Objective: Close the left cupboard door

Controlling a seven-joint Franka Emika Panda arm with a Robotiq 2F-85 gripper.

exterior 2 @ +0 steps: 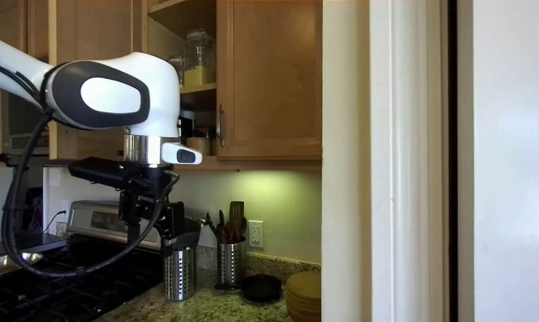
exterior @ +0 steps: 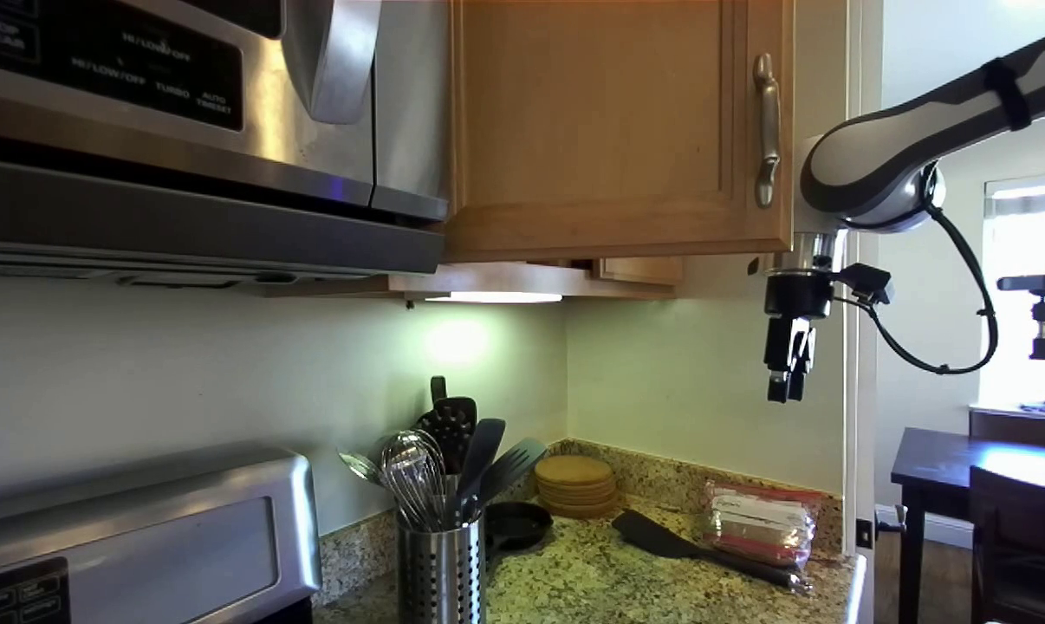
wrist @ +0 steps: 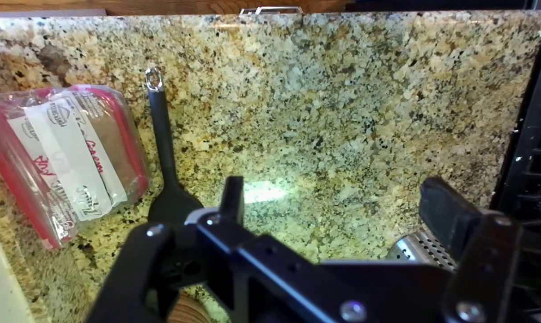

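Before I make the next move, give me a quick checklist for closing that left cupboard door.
1. Left cupboard door shut: not ok, it stands open.
2. Its metal handle visible: ok, seen in an exterior view.
3. Fingers empty: ok, spread with nothing between them.
4. Panda arm outside the door's closing path: not ok, it appears to be on the inner side.
5. Arm clear of the door: cannot tell, they overlap in both exterior views.
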